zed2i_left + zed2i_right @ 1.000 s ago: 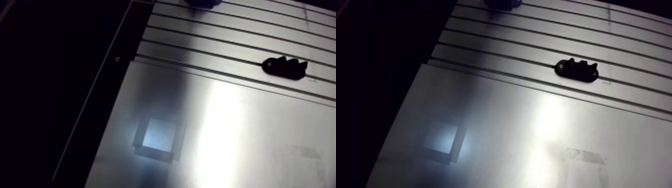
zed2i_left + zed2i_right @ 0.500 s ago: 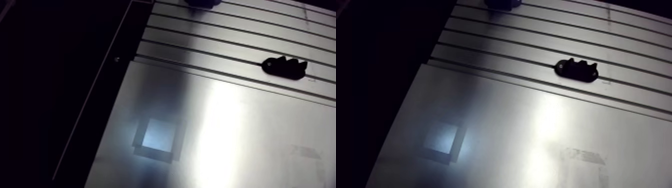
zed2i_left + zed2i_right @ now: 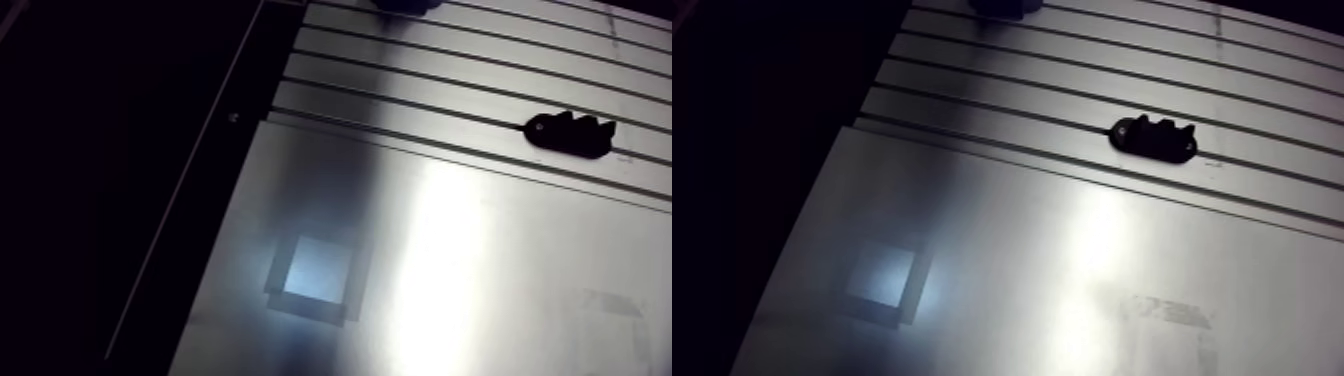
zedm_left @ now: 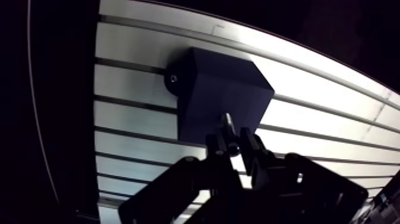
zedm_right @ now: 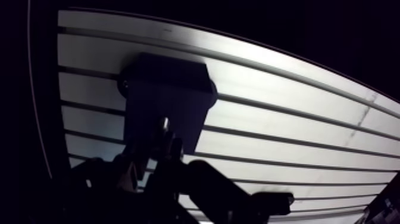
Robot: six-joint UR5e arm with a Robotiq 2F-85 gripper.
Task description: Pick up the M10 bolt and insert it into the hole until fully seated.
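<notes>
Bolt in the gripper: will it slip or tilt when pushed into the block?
Probably stiff: the bolt looks metal. It may pivot, since the gripper pinches only one end. The block looks squat and solid, so it is unlikely to tip.

Darkness is surrounding the table (image 3: 520, 230), where a glare band and a pale square reflection (image 3: 318, 270) are glowing. In the wrist view, slots are curving; the gripper (image 4: 234, 139) is showing in silhouette, its pinched M10 bolt (image 4: 228, 124) glinting.

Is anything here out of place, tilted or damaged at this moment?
Nothing stands out. The claw is shut on the bolt, near the dark block, which sits flat on the slotted table. A small black bracket lies lengthwise along one slot.
</notes>
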